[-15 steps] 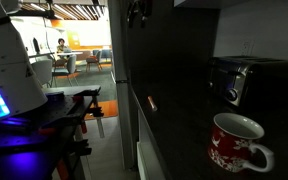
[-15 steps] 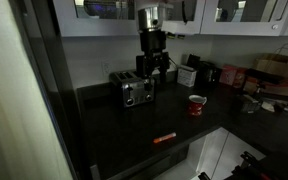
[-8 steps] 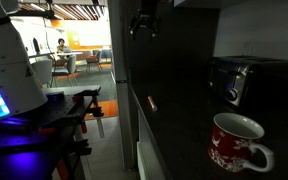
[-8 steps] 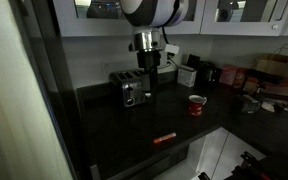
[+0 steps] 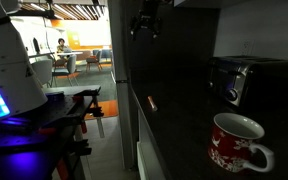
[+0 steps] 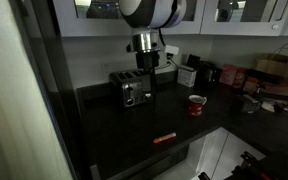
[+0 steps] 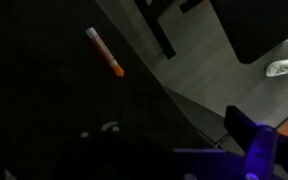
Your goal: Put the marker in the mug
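Kitchen, dim light. A dark countertop (image 6: pixel 104 130) ran under wall cabinets.

The marker (image 6: pixel 164 139) lay flat near the counter's front edge, out in the open and touching nothing else. In the wrist view the marker (image 7: pixel 104 52) appeared as a thin stick lying on a slant in the upper left of the frame. Its lower-right tip was brighter orange and the rest of it paler. Any print on the barrel was too small to read. In an exterior view the marker (image 5: pixel 151 102) was only a small orange fleck by the counter edge.

The mug (image 6: pixel 196 104) stood upright, farther back on the counter and well apart from the marker. Seen close in an exterior view, the mug (image 5: pixel 239 143) was red with a white inside, and its handle pointed toward the right of the frame. The white pattern on its wall could not be made out as lettering.

A boxy toaster (image 6: pixel 136 93) sat at the back of the counter, its front too dark for any brand to show.

The gripper (image 6: pixel 149 75) hung from the arm (image 6: pixel 149 12) above the toaster area, high off the counter and away from both the marker and the mug. In an exterior view the gripper (image 5: pixel 144 27) was a dark shape at the top of the frame. Its fingers were spread apart, and nothing was seen between them.

A brown paper bag (image 6: pixel 279 68) stood at the far end of the counter. A blue light (image 7: pixel 259 150) glowed at the lower right of the wrist view.
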{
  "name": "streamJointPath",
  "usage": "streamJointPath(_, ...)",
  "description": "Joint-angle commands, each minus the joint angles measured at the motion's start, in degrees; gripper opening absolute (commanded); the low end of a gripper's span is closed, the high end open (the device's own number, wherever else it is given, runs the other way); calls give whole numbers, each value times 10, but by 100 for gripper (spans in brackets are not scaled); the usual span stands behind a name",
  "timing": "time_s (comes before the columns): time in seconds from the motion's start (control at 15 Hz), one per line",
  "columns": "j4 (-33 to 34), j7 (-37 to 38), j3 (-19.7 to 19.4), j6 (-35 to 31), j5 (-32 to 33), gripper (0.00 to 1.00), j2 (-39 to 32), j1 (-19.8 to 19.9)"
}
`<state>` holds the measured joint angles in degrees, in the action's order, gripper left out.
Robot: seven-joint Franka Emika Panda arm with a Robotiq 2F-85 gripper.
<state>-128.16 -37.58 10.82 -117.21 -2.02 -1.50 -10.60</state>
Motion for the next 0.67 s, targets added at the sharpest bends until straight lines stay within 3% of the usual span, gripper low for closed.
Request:
streamJointPath(0.0, -39, -80, 3, -84, 17, 100, 4, 1)
streamJointPath(0.4, -137, -252, 3, -306, -15, 100, 0, 10)
streamJointPath(0.6, -168, -350, 5, -370, -14, 100, -14, 12)
